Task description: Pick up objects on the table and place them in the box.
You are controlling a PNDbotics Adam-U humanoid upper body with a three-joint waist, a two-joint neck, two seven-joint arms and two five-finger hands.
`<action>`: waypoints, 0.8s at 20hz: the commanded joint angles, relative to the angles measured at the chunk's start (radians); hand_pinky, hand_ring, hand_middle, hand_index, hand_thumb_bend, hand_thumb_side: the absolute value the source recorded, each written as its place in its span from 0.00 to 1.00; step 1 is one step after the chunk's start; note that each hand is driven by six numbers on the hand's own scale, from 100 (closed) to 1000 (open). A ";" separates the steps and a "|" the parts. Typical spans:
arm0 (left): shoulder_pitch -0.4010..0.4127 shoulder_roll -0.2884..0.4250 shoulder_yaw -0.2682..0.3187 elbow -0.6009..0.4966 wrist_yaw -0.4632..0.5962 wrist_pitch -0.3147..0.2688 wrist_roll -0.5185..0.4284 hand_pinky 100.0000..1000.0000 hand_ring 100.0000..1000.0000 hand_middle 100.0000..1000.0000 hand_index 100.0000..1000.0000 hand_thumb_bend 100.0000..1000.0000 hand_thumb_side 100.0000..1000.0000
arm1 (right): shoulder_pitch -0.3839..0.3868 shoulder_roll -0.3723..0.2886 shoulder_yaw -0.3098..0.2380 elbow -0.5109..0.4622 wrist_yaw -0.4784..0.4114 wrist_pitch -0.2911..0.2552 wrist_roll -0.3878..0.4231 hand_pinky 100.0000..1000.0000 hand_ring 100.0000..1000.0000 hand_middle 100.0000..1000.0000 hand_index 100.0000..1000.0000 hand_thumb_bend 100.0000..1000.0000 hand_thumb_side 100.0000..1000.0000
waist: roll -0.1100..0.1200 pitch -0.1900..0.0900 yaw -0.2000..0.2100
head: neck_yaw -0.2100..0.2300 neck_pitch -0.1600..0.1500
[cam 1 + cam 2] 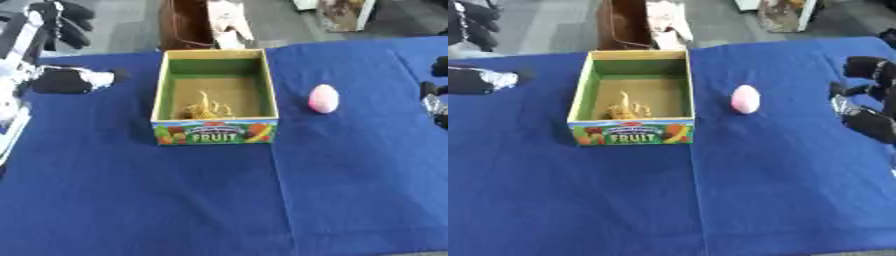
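Left eye view: box (215, 131) labelled "FRUIT", pink egg (323, 98) beside it, both hands' fingers unclear.

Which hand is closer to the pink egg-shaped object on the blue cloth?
Right. The right hand sits just beyond the pink egg-shaped object on its right; the left hand is past the fruit box, far left.

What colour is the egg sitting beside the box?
Pink; the egg shows best in the left eye view.
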 commanded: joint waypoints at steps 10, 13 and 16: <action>0.052 -0.051 0.025 -0.034 0.039 -0.012 0.035 0.52 0.47 0.50 0.68 0.78 0.00 | -0.222 -0.092 0.092 0.274 0.183 -0.089 0.126 0.58 0.77 0.71 0.78 0.38 0.04 | -0.002 -0.020 0.041 | -0.014 0.006; 0.059 -0.062 0.024 -0.035 0.039 -0.013 0.031 0.52 0.47 0.50 0.68 0.78 0.00 | -0.263 -0.065 0.096 0.350 0.240 -0.110 0.145 0.58 0.77 0.71 0.78 0.47 0.09 | -0.001 -0.020 0.051 | -0.018 0.006; 0.062 -0.070 0.023 -0.037 0.039 -0.014 0.026 0.52 0.47 0.50 0.68 0.78 0.00 | -0.294 -0.031 0.091 0.419 0.293 -0.124 0.144 0.57 0.76 0.70 0.78 0.52 0.10 | 0.002 -0.019 0.057 | -0.024 0.007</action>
